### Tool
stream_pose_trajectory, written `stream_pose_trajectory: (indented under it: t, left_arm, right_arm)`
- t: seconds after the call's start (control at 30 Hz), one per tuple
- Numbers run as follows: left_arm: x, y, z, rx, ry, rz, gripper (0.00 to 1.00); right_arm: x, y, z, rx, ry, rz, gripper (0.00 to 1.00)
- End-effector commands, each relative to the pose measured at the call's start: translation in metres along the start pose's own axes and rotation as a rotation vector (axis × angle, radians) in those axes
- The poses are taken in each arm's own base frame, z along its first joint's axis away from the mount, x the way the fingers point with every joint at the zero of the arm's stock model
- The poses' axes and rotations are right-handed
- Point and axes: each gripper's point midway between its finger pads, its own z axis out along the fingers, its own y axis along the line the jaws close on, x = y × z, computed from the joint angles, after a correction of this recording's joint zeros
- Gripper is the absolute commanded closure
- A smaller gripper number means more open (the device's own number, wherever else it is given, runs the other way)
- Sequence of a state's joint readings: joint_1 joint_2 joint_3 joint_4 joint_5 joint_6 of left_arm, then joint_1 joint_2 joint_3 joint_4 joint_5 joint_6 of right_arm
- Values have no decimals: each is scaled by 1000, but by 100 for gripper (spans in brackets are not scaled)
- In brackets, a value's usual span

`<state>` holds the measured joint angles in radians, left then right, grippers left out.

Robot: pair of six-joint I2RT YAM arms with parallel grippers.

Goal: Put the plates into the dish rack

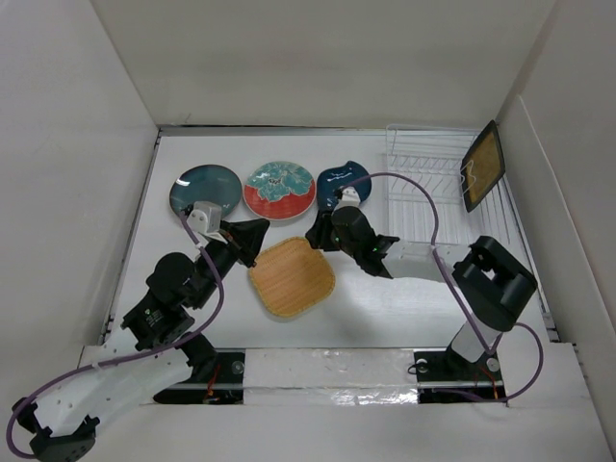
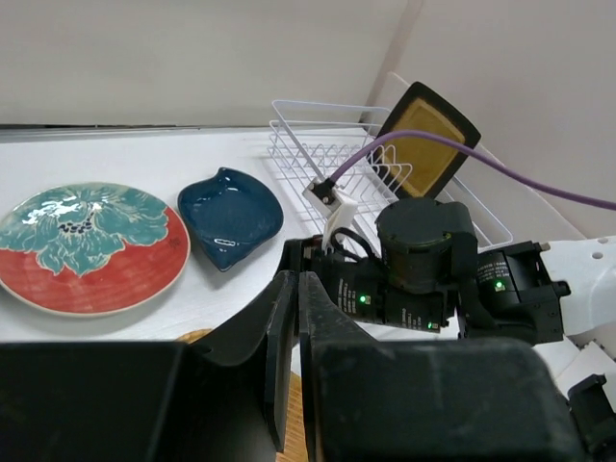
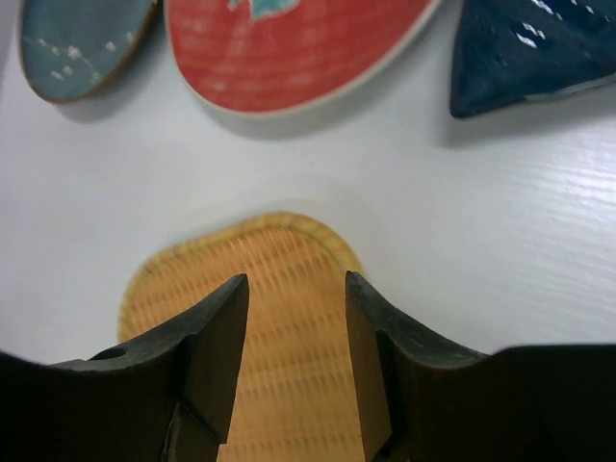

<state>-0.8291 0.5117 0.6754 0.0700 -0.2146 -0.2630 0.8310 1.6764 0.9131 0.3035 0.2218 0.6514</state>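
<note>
The tan woven plate (image 1: 292, 277) lies flat in the middle of the table. My right gripper (image 1: 316, 234) is open and hovers over its far right corner; in the right wrist view the open gripper (image 3: 294, 289) frames the plate (image 3: 279, 327) with nothing held. My left gripper (image 1: 258, 231) is shut and empty just past the plate's far left corner; it shows shut in the left wrist view (image 2: 296, 279). The dark teal plate (image 1: 205, 190), the red-rimmed floral plate (image 1: 280, 189) and the navy leaf plate (image 1: 342, 181) lie in a row behind. The black-rimmed tan plate (image 1: 482, 166) stands in the dish rack (image 1: 433, 183).
White walls close in the table on the left, back and right. The right arm's purple cable (image 1: 423, 197) loops over the rack's near side. In the left wrist view the right arm (image 2: 423, 260) sits close in front, between my left gripper and the rack (image 2: 327, 159).
</note>
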Motion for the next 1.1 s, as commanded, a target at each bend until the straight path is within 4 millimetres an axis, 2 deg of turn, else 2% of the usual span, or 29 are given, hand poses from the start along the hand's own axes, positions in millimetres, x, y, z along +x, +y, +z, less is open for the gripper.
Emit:
stream_pose_trajectory:
  t: [0.0,0.17,0.27,0.37,0.47,0.5,0.6,0.73,0.83,0.93,0.97,1.07]
  left_arm:
    - [-11,-9,2,40,-30,-5,96]
    - [-11,-9,4,37,-30,-4,93]
    - [-9,-10,4,42,-18,-3,93]
    - [-9,-11,4,48,-26,-7,92]
    - [-5,-11,7,47,-3,0,92]
    - [-3,-13,7,54,6,0,92]
    - [-7,-12,6,50,-16,-3,91]
    - [-4,-14,7,58,3,-1,90]
    - [-8,-11,6,47,-18,-2,90]
    - [-5,-11,7,47,-4,1,89]
    - [-4,-12,7,51,-1,1,89]
    - [-7,-11,7,47,-14,0,89]
  right_arm:
    - [-3,13,-12,-92,2,-44,46]
    - [34,-5,-19,-45,148,-148,39]
    - [49,-18,-25,-30,189,-160,34]
    - [63,-27,-26,-48,243,-150,34]
    - [82,-18,-27,-133,312,-150,34]
    - [96,-17,-27,-164,364,-155,35]
    - [115,-11,-27,-239,435,-166,35]
    - [131,-4,-30,-316,500,-167,39]
    - [139,6,-29,-381,515,-114,50]
    - [143,10,-24,-410,511,-79,72]
    - [144,13,-21,-426,504,-70,82]
    - [143,26,-21,-478,492,-33,99]
